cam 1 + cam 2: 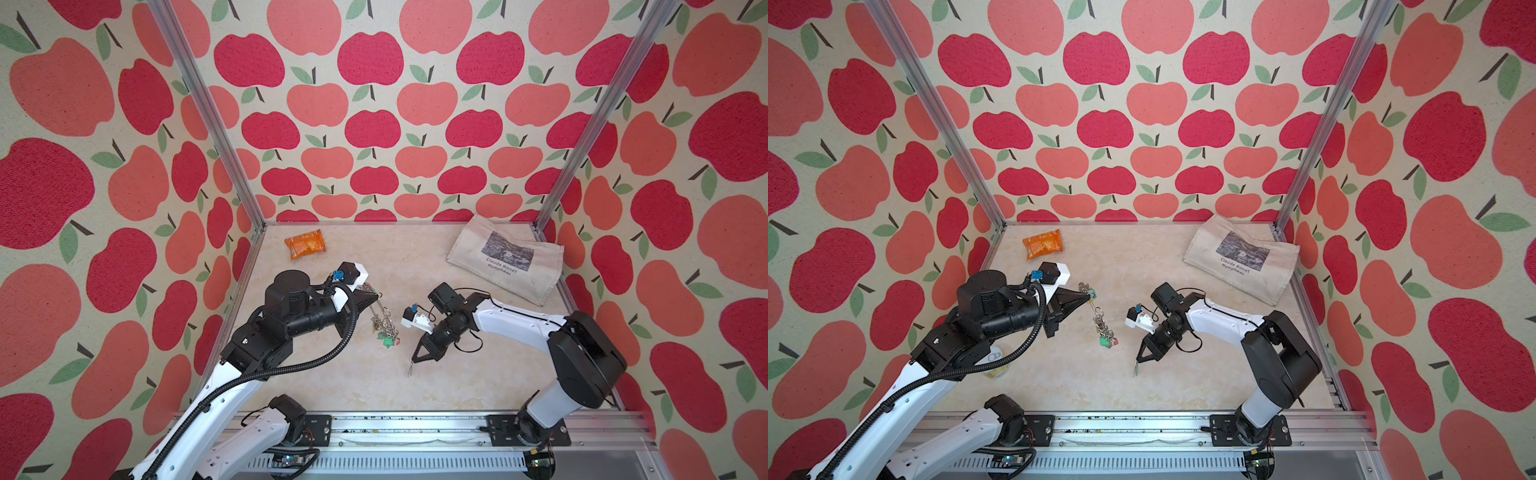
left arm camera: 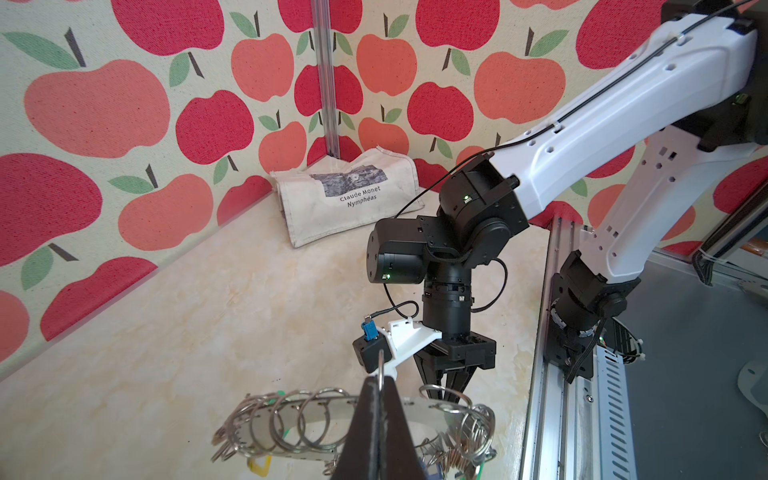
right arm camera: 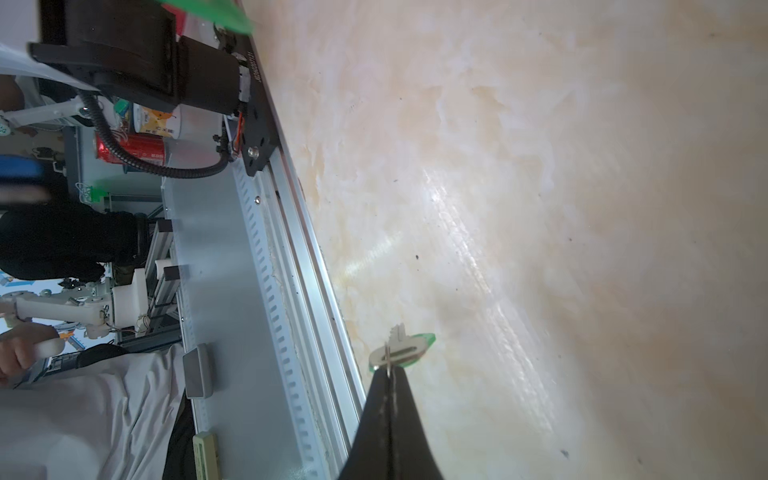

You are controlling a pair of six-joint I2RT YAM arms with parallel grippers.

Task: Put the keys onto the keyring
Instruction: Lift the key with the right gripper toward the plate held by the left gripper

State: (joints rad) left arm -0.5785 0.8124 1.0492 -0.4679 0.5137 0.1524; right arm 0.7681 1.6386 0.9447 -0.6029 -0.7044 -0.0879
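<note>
Hanging keyring (image 1: 380,316): pinched edge-on in the left claw (image 1: 376,296) over mid-tabletop; whether its low end touches down cannot be told.
Tagged keys (image 1: 388,341): green and red tags dangle at the keyring's low end.
Left claw: jaws closed tight on the keyring.
Green-tagged key (image 3: 401,351): clamped in the right claw (image 1: 411,360), apart from the keyring, toward the front rail (image 1: 415,422).
Gap: bare tabletop (image 1: 332,374) lies between the hanging keys and the right claw.
Far edge: orange packet (image 1: 305,244) by the left wall, canvas tote (image 1: 505,259) in the right corner, both well apart from the claws.
</note>
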